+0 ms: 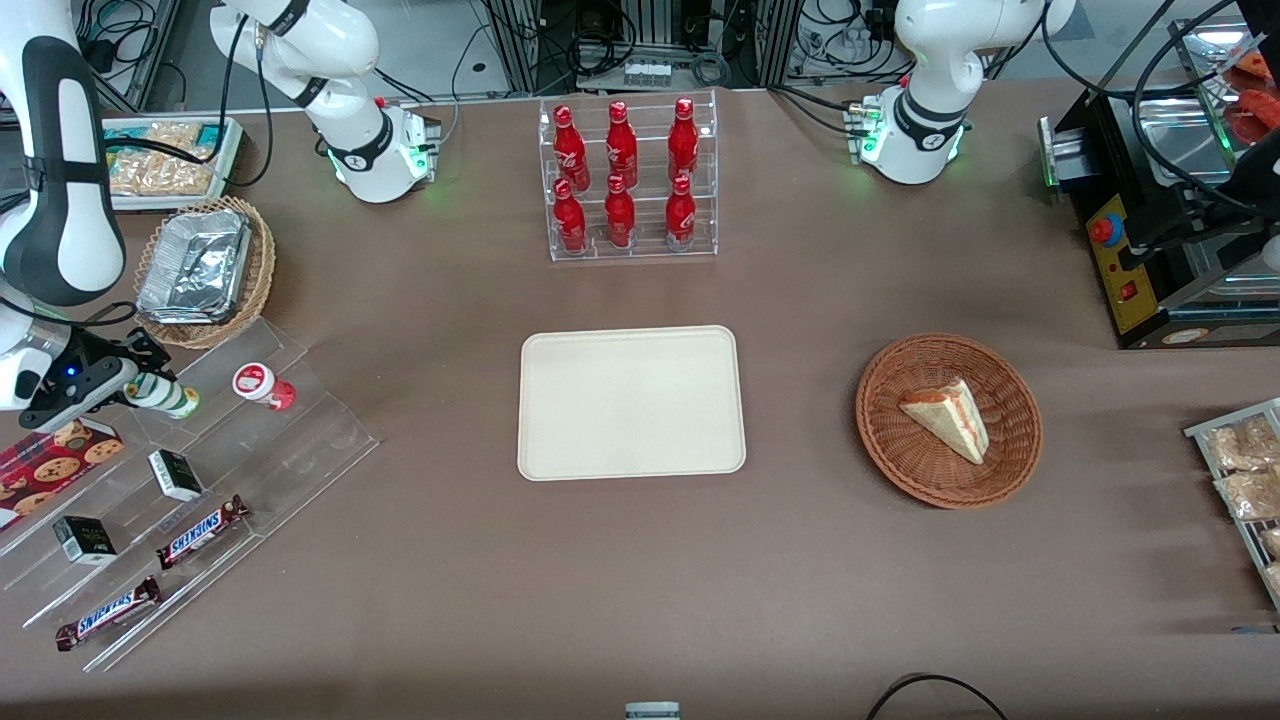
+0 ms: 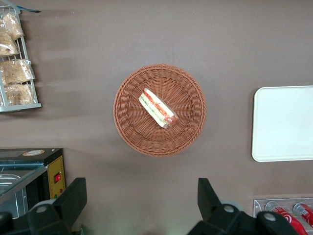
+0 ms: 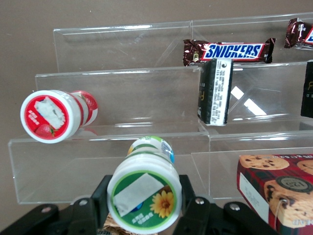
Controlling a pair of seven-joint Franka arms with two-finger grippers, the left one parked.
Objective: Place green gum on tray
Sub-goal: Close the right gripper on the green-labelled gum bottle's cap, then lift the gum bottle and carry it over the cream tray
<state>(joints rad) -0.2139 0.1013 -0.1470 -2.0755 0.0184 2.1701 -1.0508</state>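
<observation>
I read "SNICKERS" on two chocolate bars (image 1: pixel 203 532) (image 1: pixel 108 613), both on the rack near my hand (image 1: pixel 118 386).

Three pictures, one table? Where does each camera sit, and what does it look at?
Front view: high, facing the arms, looks down on the tray, both arm bases showing.
Left wrist view: on the parked arm, above the sandwich basket; its own fingers show.
Right wrist view: on the working arm, at the gripper closing on the green gum.
Shared: the front and left wrist views both show tray and basket.

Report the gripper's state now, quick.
Gripper: at the clear stepped display rack, closing on the green gum, tray still bare.
</observation>
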